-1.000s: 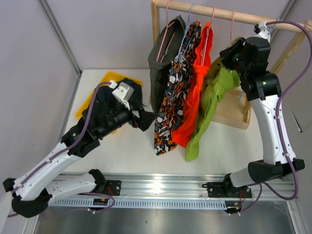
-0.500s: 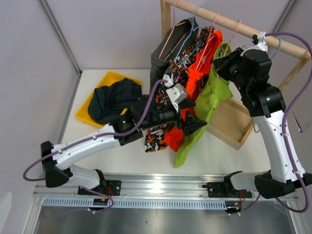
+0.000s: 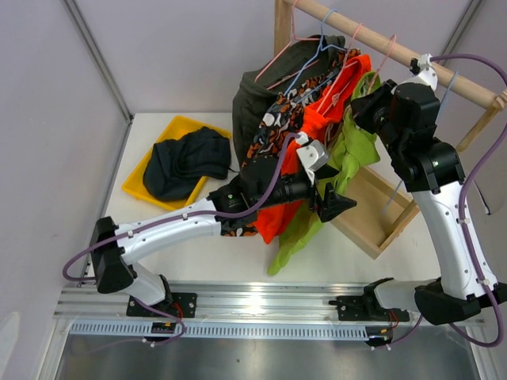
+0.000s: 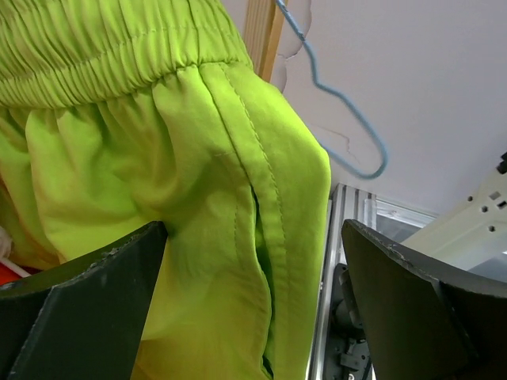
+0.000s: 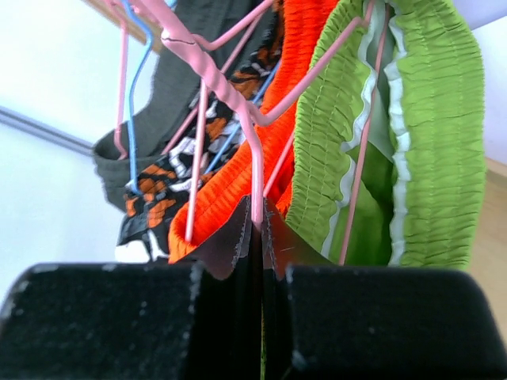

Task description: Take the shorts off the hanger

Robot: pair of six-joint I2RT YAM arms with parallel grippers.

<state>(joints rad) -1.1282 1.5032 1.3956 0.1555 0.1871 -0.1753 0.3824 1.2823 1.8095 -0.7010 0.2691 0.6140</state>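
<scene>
The top camera is looking down from above and behind both arms, taking in the whole surface (image 3: 230,257) and rack (image 3: 380,39). The left wrist camera is facing the green shorts (image 4: 198,198) from very close. The right wrist camera is looking past the right pincer (image 5: 260,218) at the pink hanger (image 5: 257,142), also catching those shorts.

Navy shorts (image 3: 186,162) crumpled in tray (image 3: 182,123); 4 hang bunched: olive shorts (image 3: 252,103), camouflage shorts (image 3: 273,131), orange shorts (image 3: 317,119), lime shorts (image 3: 358,142)
</scene>
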